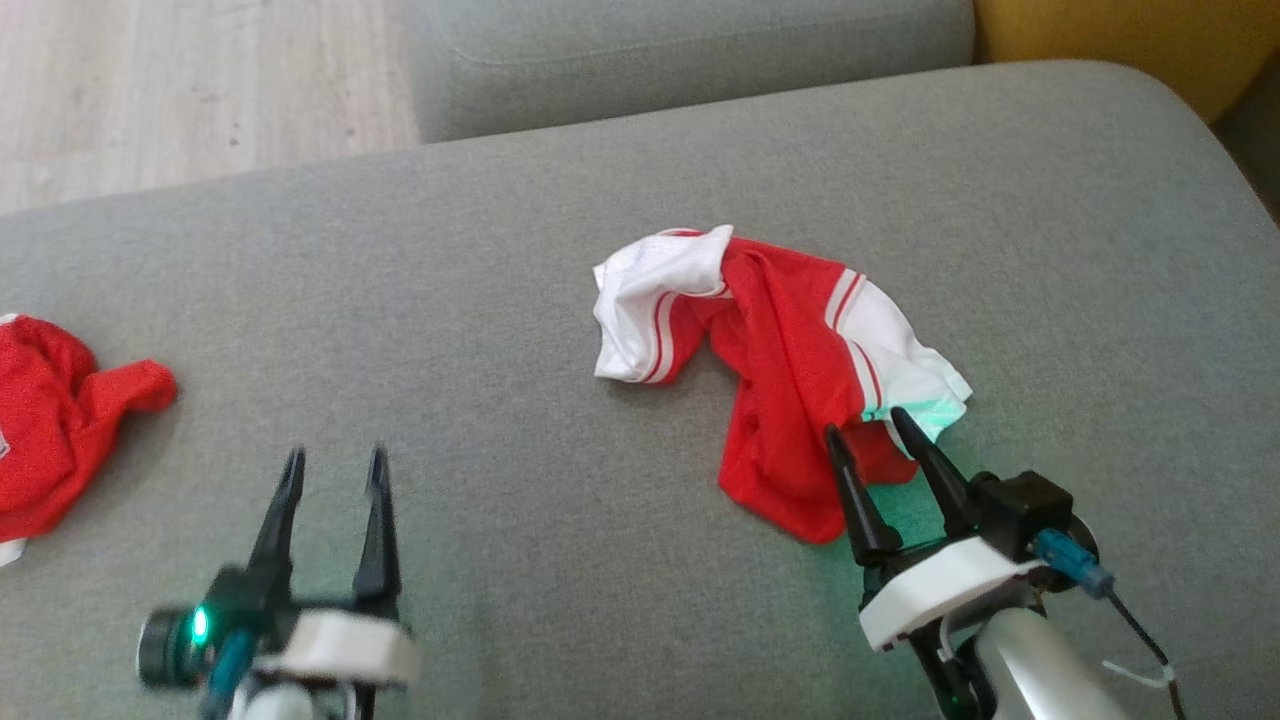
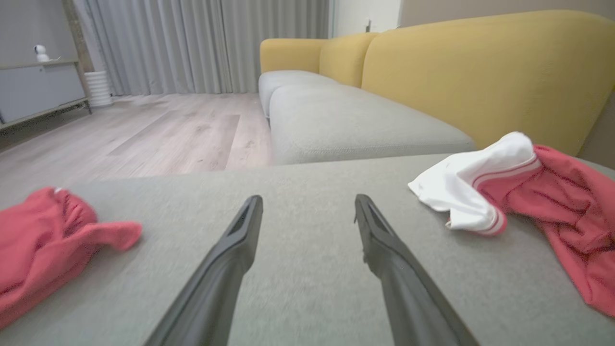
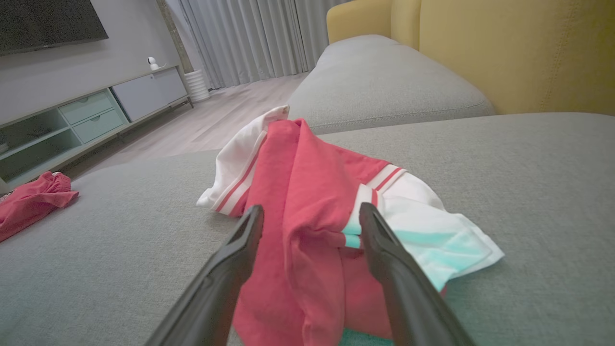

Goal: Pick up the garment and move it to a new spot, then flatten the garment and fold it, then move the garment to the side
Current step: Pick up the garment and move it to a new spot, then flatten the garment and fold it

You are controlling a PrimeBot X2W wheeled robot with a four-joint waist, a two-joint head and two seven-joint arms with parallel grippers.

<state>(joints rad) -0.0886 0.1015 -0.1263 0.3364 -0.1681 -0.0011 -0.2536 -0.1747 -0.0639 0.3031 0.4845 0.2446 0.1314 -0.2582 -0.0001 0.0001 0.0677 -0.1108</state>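
shirt (image 1: 790, 370): red-and-white, crumpled in a heap on the grey cushion (image 1: 560, 600); not flattened, no fold made
right claw (image 1: 863, 421): spread wide at the shirt's near edge, red fabric between the two fingers; nothing pinched, contact can't tell
why: probably lined up on the thick bunch for a firm grab
left claw (image 1: 336, 451): spread, empty, well left of the shirt over bare cushion; likely parked clear
red cloth (image 1: 50, 420): far left of the shirt, apart
stage: judged first pick-up, not yet done
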